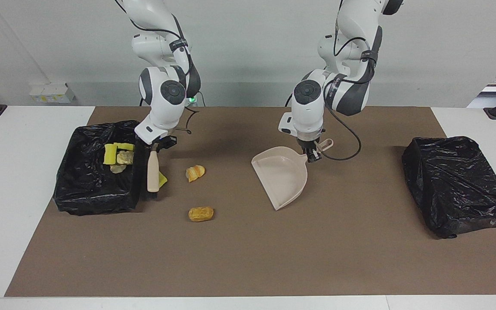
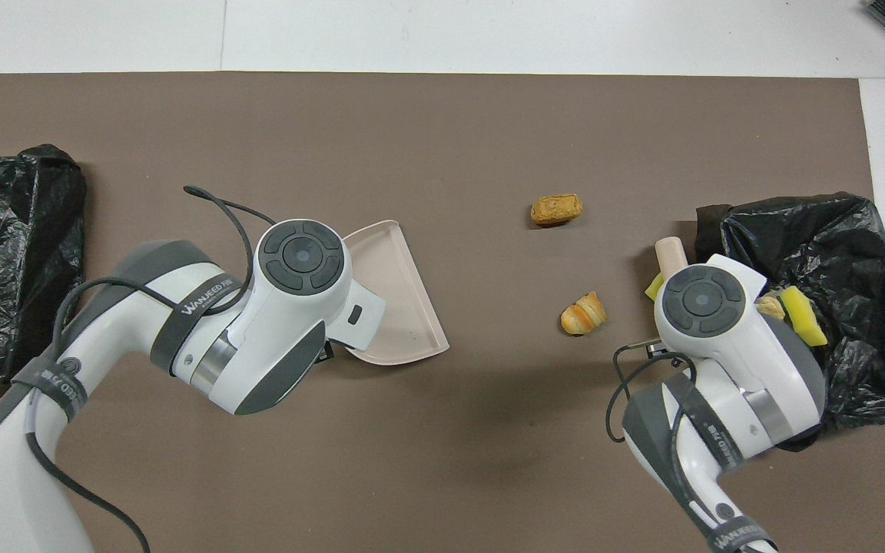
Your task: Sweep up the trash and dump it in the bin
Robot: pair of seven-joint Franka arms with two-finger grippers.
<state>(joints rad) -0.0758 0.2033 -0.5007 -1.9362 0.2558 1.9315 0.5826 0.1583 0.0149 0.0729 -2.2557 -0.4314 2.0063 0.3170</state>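
**Two arms, one brush, one dustpan, two bins: scraps counted**

Nearest the robots, the right gripper (image 1: 158,145) is hanging over the mat just beside the bin at the right arm's end of the table, its jaws closed on the handle of one beige brush (image 1: 153,171); the brush is slanting away from the robots, bristles down at the mat. The left gripper (image 1: 312,153) is gripping the handle of one beige dustpan (image 1: 283,173), jaws clamped narrow on it, and the pan is tilting with its open mouth pointing mostly sideways, toward the right arm's side.

One open black-lined bin (image 1: 88,189) is sitting at the right arm's end; inside it, scraps of trash are lying together: two yellow sponge chunks (image 1: 110,153) and what looks like two brown pieces (image 1: 125,157), though the exact number there is hard to tell. A second black-bagged bin (image 1: 454,185) is sitting at the left arm's end.

On the brown mat (image 1: 248,258), three scraps are lying loose. One yellow sponge wedge (image 1: 162,178) is touching the brush. One striped pastry piece (image 1: 195,172) is lying between brush and dustpan. Farthest from the robots, one golden-brown piece (image 1: 201,213) is lying alone.
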